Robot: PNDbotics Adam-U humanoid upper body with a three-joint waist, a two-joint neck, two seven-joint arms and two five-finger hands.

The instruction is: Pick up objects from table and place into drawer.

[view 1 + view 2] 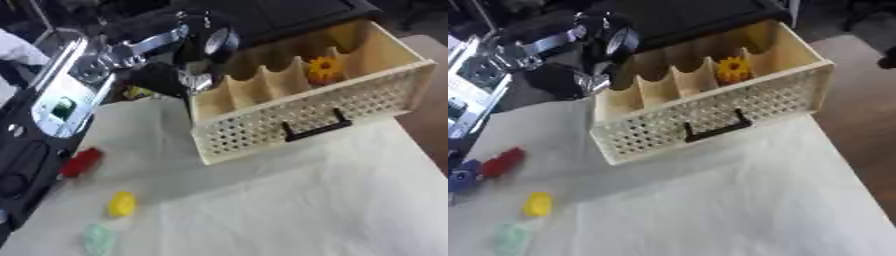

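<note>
- Far left on the table (737, 200): a blue piece (463, 178) at the edge, a red object (81, 161), a yellow object (122, 203) and a pale green one (98, 239) wait to be picked up.
- The left hand (179, 75) hangs behind the drawer's left end (whether its fingers hold anything, I cannot tell).
- The drawer (306, 107) stands open with a yellow flower-shaped piece (323, 68) in a right-hand compartment: apparently one stowed, four left.
- The right hand is out of sight.

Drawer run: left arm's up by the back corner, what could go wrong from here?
1. The left arm hangs close over the drawer's left rear corner; lowering could knock the thin dividers.
2. The blue piece lies at the cloth's left edge; a nudge might push it off.
</note>
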